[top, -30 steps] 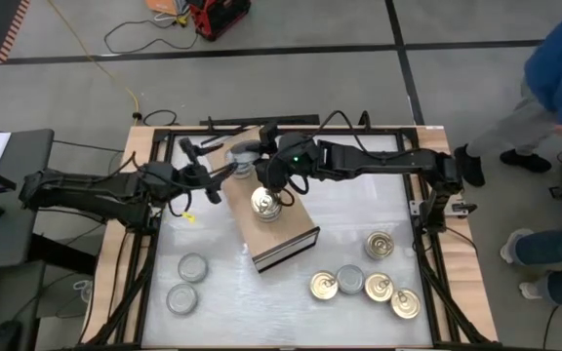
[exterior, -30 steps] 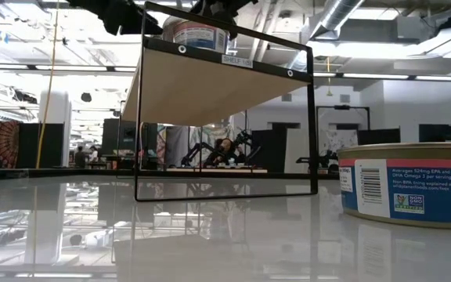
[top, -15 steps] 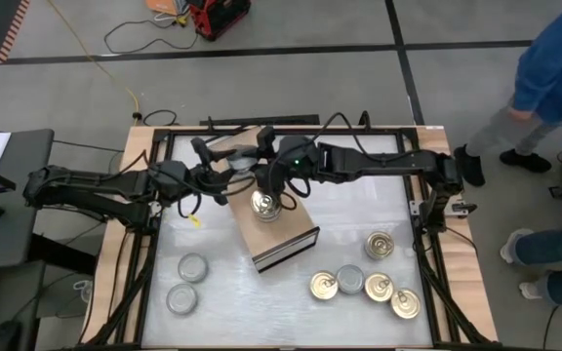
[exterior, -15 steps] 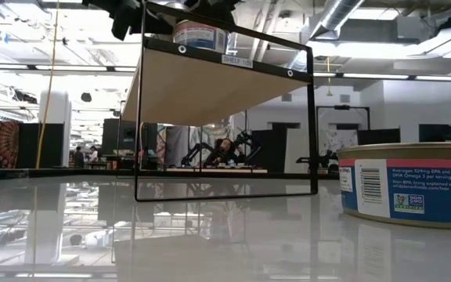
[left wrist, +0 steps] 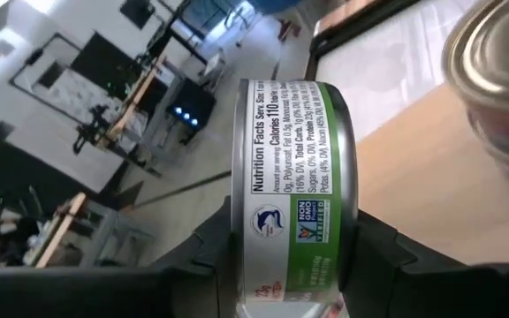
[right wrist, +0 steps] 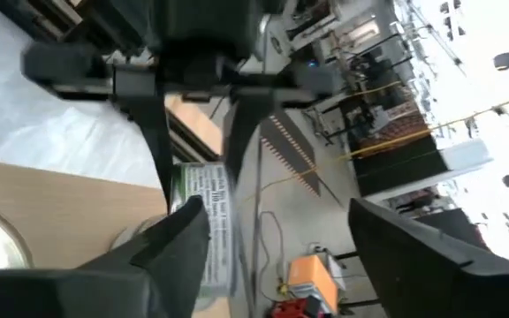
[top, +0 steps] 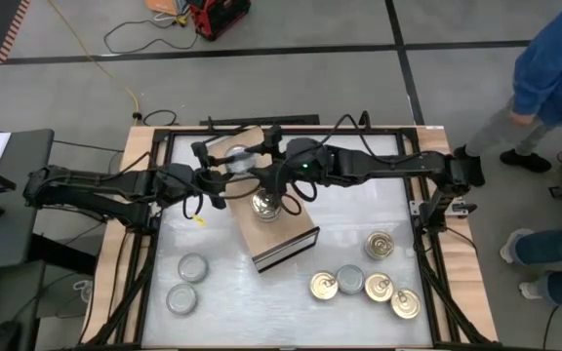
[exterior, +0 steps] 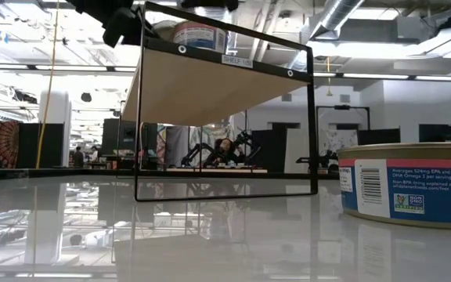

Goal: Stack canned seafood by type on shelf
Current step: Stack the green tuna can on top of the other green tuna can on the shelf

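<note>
Both wrist views show the left hand point(left wrist: 294, 265) clamped on a green-labelled tin point(left wrist: 294, 190) over the shelf point(top: 271, 229). From above, the right hand point(top: 273, 178) stands open beside it, above a gold-topped tin point(top: 264, 204) on the shelf. More tins point(top: 366, 286) lie on the tabletop point(top: 349, 219).

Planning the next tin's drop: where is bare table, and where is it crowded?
Bare: the table's middle strip, between the two silver tins and the gold-top cluster. Crowded: the shelf's far end, where both grippers meet around tins.
</note>
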You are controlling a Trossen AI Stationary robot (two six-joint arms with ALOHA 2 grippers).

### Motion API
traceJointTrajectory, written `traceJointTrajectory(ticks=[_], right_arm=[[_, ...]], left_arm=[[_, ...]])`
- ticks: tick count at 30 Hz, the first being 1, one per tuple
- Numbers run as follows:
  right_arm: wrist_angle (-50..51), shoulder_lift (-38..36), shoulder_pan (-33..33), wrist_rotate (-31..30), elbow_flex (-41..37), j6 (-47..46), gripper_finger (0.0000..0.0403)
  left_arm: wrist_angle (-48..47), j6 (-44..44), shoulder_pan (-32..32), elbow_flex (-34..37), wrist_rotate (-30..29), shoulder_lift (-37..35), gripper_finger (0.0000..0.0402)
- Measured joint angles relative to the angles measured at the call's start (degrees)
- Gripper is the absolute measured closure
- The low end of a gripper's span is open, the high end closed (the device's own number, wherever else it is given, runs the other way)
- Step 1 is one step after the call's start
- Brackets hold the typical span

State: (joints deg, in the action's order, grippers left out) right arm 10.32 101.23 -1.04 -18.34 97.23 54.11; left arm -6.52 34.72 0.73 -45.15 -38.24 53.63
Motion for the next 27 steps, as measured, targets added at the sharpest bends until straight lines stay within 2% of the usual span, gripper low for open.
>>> traceJointTrajectory(ticks=[5,8,10,13,18,22,27], right_arm=[[2.8,-5.2,3.6,-6.9,0.0,-0.2,0.007],[8.4,-9.2,4.9,-10.0,0.0,-5.4,0.0066],[13.1,-11.9,4.4,-9.8,-0.4,-11.8,0.0071],[16.9,-16.7,2.2,-6.2,-4.8,-20.8,0.0086],[11.6,-25.3,0.1,-5.8,-18.1,-28.5,0.0106],[4.0,-32.8,0.4,-6.0,-28.9,-30.6,0.0111],[-8.4,-38.5,2.5,-6.2,-40.4,-31.8,0.0112]], left_arm=[[-2.1,-1.3,0.8,0.0,-4.6,-0.3,0.0265],[-3.2,0.0,2.0,0.0,-7.8,-0.3,0.0264],[-3.3,0.9,2.7,0.0,-9.4,-0.3,0.0263],[-3.4,2.3,3.3,0.0,-10.3,-0.3,0.0263],[-3.6,4.2,3.5,0.0,-10.8,-0.3,0.0262],[-3.5,7.5,3.5,0.0,-13.2,-0.3,0.0261],[-3.0,14.7,3.4,0.0,-16.0,-0.3,0.0261]])
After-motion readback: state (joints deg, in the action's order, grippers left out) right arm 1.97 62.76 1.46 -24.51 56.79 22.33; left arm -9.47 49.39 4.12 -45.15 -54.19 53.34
